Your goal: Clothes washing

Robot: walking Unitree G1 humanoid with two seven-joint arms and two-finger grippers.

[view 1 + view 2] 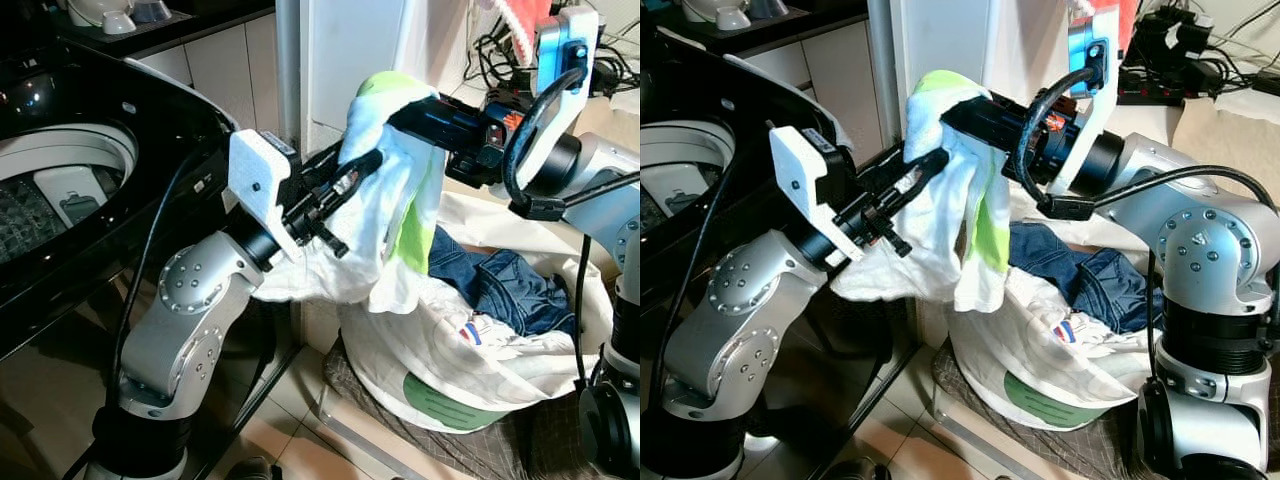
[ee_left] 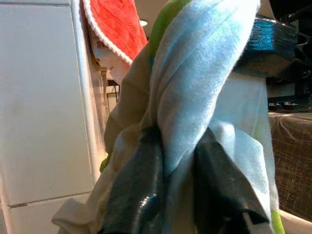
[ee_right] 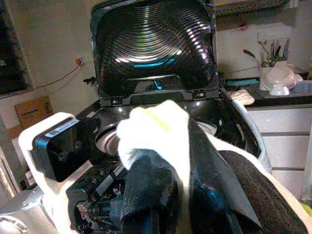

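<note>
In the left eye view, a white and green garment (image 1: 400,200) is hanging in the air between the two arms, its long axis running roughly up and down, the top bunched and the loose end trailing down toward the laundry basket (image 1: 440,400). The left gripper (image 1: 350,175) is pinching the cloth from the side, its black fingers closed around a fold. The right gripper (image 1: 405,115) is reaching in from the right and clamping the top of the same garment. Blue jeans (image 1: 500,285) are lying in the basket, on a white liner bag. The black top-loading washing machine (image 1: 90,190) is standing to the left with its drum exposed.

In the right eye view, the garment (image 1: 960,210) is draping down over the basket's rim (image 1: 1040,400), and white cabinet panels are standing behind it. Pale floor tiles are showing below.

In the left wrist view, the left gripper's two fingers (image 2: 136,195) are squeezing a twisted fold of the cloth (image 2: 204,87); a red towel (image 2: 117,24) is hanging behind, beside a white panel.

In the right wrist view, the right gripper's fingers (image 3: 146,195) are closed on the white cloth (image 3: 156,131), pointing toward the washer's raised lid (image 3: 153,44). A counter with dishes is sitting off to one side.
</note>
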